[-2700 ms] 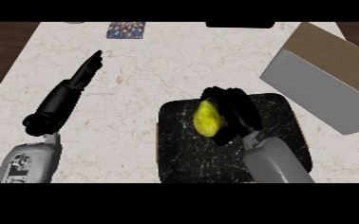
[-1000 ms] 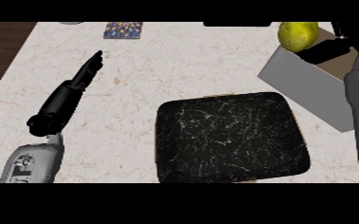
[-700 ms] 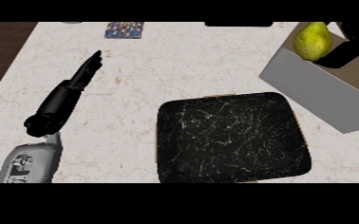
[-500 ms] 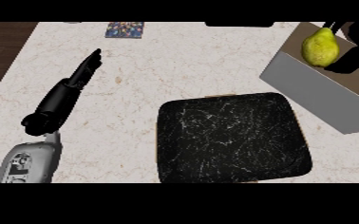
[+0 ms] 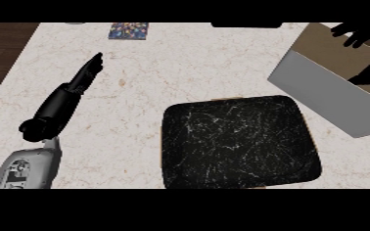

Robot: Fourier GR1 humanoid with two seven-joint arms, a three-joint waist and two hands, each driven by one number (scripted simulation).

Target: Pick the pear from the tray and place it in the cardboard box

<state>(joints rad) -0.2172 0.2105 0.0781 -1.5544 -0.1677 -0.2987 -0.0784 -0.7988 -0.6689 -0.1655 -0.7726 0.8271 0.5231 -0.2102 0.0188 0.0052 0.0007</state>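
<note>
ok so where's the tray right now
In the head view the black tray lies on the counter at lower centre-right, just left of the cardboard box, with nothing visible on it.

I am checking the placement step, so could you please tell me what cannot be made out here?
- Pear: not visible in the head view; the cardboard box wall and the right edge hide the inside.
- Right hand: cut off by the right edge; its fingers cannot be read.
- Patterned card: design too small.

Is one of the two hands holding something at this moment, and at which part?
Nothing visible is held. The left hand is straight and empty; the right hand above the cardboard box shows no pear.
</note>
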